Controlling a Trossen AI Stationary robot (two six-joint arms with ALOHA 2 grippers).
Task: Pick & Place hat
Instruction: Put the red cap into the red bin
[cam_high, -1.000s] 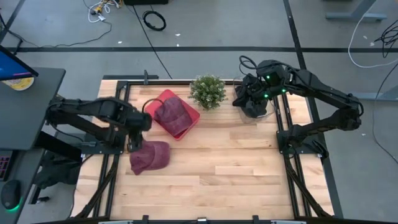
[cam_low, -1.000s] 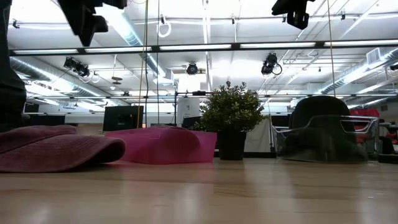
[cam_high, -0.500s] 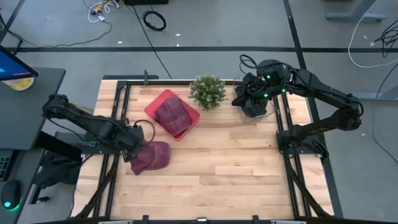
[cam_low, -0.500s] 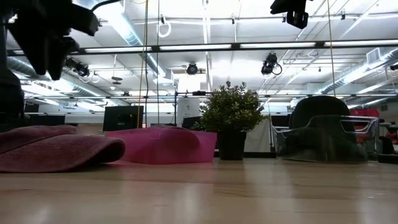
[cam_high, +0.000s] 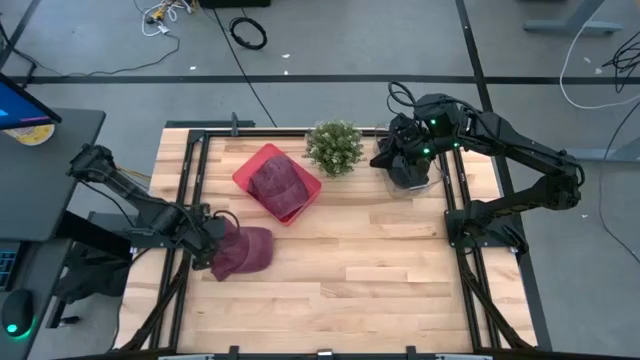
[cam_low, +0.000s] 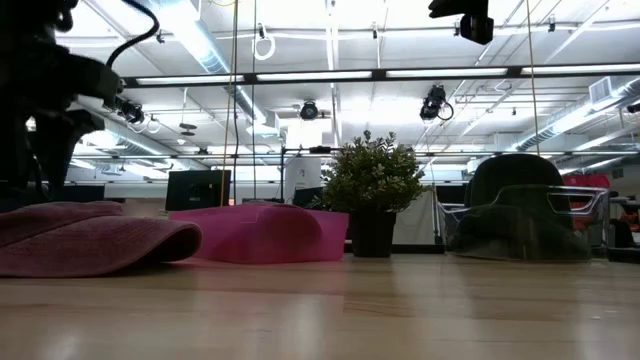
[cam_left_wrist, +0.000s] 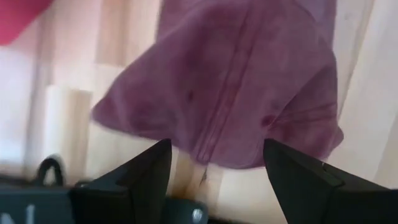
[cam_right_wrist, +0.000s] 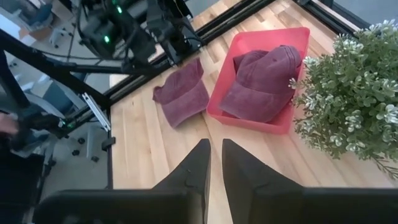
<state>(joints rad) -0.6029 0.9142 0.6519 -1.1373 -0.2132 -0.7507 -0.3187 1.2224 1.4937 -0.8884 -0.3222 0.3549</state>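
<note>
A maroon hat (cam_high: 245, 250) lies flat on the table near the left edge; it also shows in the low view (cam_low: 90, 240) and fills the left wrist view (cam_left_wrist: 242, 81). My left gripper (cam_high: 207, 240) is low at the hat's left end and open. Its fingers (cam_left_wrist: 146, 171) stand on either side of the hat's near edge (cam_left_wrist: 214, 163), and no touch shows. A second maroon hat (cam_high: 280, 182) rests in a red tray (cam_high: 245, 165). My right gripper (cam_right_wrist: 216, 163) waits shut, high over the table's far right corner (cam_high: 400, 160).
A potted plant (cam_high: 335, 147) stands at the far edge, between the tray and the right arm. A clear container (cam_low: 520, 225) sits below the right gripper. Black rails (cam_high: 185, 200) run along the table's left and right sides. Bare wood (cam_high: 370, 270) lies in the middle and near part.
My left gripper has come down from beside the tray toward the table's near-left, ending low at the left end of the loose hat, with its arm folding back to the left. The hat has stayed where it was. The right arm has kept still.
</note>
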